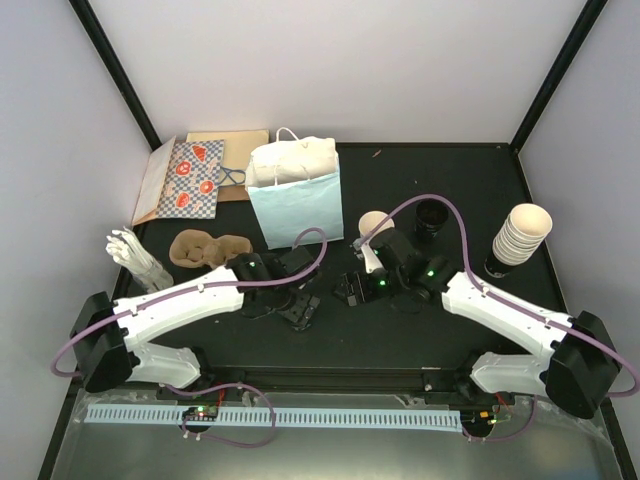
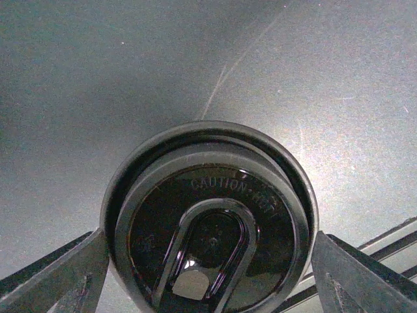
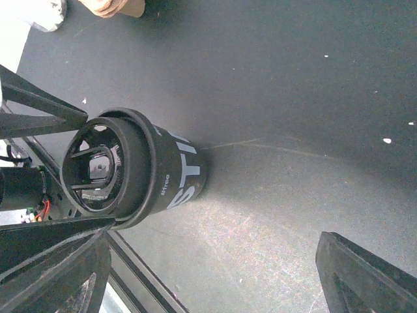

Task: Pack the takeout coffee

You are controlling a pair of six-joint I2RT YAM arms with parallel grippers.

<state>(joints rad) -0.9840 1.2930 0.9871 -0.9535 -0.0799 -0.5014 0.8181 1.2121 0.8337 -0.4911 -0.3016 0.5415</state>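
a robotics lab cell is indicated: a black table (image 1: 450,190) is boxed in by plain white walls (image 1: 350,60) and black corner posts (image 1: 117,70), with two arms (image 1: 190,300) bolted at the frame's bottom.

- On the black round plastic lid (image 2: 208,222) under my left wrist camera I read raised letters, "CAUTION HOT", curving along the rim above the oval sip recess (the last letters are faint in the glare).
- On the side of the black cylindrical container (image 3: 172,176) in my right wrist view I read big white block letters, "STI"; the rest of the word wraps out of sight.
- Beside them runs one small white word, too tiny for me to read.
- From overhead, the blue-and-white checked paper bag (image 1: 192,178) carries red round emblems; I cannot read any lettering on them.
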